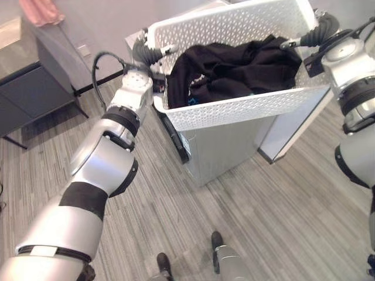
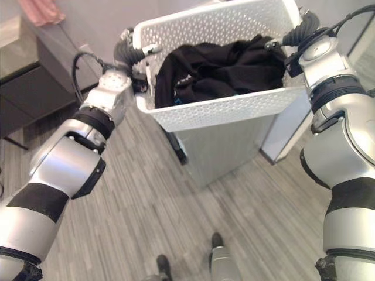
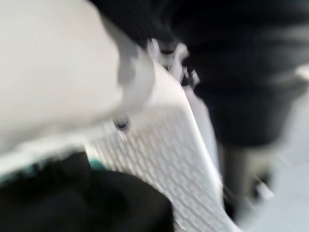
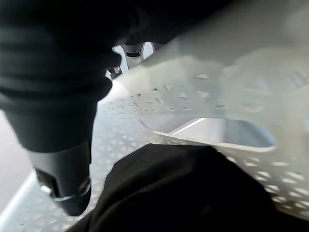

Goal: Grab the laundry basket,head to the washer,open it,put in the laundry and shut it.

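Note:
A white perforated laundry basket (image 1: 234,108) rests on the washer in front of me, with black laundry (image 1: 234,67) piled inside. My left hand (image 1: 147,54) is open at the basket's left end, fingers hooked over the rim. At the right end my right hand (image 2: 296,36) is open over the rim the same way. Directly under the basket stands the grey washer (image 1: 220,153), its dark door (image 1: 176,139) on the side facing left. In the right wrist view the basket's handle slot (image 4: 217,133) shows above the black laundry (image 4: 183,193).
A dark grey cabinet (image 1: 29,93) stands at the left, with a pink cloth (image 1: 41,10) above it. A white panel (image 1: 296,126) adjoins the washer on the right. Grey plank floor (image 1: 263,222) lies between me and the washer.

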